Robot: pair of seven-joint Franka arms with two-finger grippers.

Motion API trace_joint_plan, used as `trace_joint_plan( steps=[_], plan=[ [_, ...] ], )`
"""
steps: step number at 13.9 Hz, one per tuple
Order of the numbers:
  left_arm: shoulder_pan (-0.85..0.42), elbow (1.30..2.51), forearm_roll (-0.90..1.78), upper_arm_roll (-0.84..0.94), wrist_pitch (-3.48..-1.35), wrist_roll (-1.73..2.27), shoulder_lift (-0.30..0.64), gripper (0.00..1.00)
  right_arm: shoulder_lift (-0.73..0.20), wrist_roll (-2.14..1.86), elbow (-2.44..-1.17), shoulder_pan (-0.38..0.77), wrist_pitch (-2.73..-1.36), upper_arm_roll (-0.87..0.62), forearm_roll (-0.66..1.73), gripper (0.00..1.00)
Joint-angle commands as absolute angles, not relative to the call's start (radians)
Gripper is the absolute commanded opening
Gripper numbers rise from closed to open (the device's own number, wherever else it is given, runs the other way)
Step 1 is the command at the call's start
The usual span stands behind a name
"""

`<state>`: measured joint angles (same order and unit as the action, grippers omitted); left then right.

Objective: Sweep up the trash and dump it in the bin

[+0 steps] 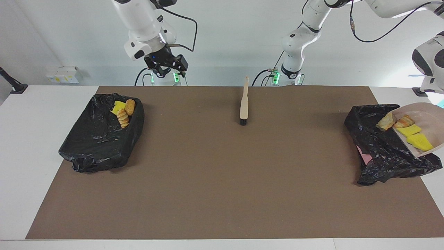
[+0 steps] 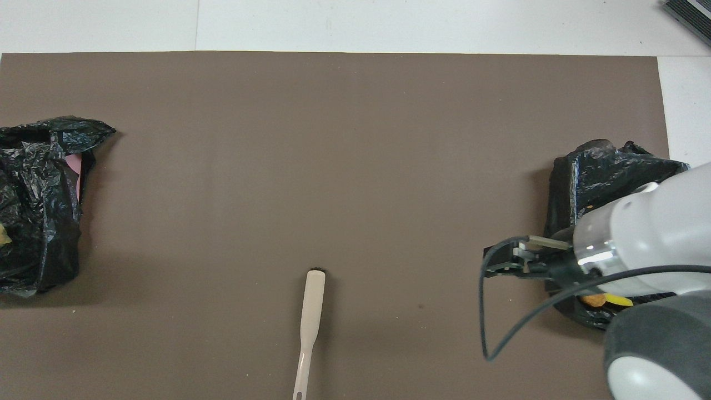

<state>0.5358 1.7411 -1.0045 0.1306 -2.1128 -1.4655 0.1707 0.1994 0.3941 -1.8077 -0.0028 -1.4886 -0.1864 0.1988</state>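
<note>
The beige dustpan (image 1: 430,119) hangs tilted over the black-lined bin (image 1: 385,156) at the left arm's end. It holds two yellow sponge pieces (image 1: 414,136) and two tan bread lumps (image 1: 404,121), one of them at its low lip. The left gripper and the pan's handle are out of view. My right gripper (image 1: 165,67) is raised, open and empty, over the table's edge by its own base. The beige brush (image 1: 244,102) lies on the mat, also seen in the overhead view (image 2: 311,311). The other black-lined bin (image 1: 100,139) holds a yellow sponge (image 1: 119,105) and two bread lumps (image 1: 123,117).
A brown mat (image 1: 222,180) covers the table. In the overhead view the right arm (image 2: 639,244) covers part of the bin (image 2: 611,172) at its end. The bin (image 2: 39,189) at the left arm's end shows there without the dustpan.
</note>
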Motion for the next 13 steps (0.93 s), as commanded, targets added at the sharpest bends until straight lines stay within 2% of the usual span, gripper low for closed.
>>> trace_joint_plan(
  steps=[1,6,8,13],
  plan=[
    [0.486,1.833,-1.104,0.12,-2.072,-1.353,0.084,0.0,0.138,0.312,-1.688,-0.029,-1.457,-0.209,0.074,1.0],
    [0.399,1.813,-1.205,0.12,-1.965,-1.351,0.043,0.0,0.057,0.311,-1.507,-0.031,-1.332,-0.206,0.006,1.0],
    [0.351,1.804,-1.235,0.12,-1.873,-1.33,0.041,0.0,0.054,0.31,-1.493,-0.04,-1.336,-0.206,0.008,1.0],
    [0.337,1.805,-1.311,0.123,-1.864,-1.327,0.04,0.0,0.075,0.241,-1.505,-0.071,-1.345,-0.166,0.026,1.0]
  ],
)
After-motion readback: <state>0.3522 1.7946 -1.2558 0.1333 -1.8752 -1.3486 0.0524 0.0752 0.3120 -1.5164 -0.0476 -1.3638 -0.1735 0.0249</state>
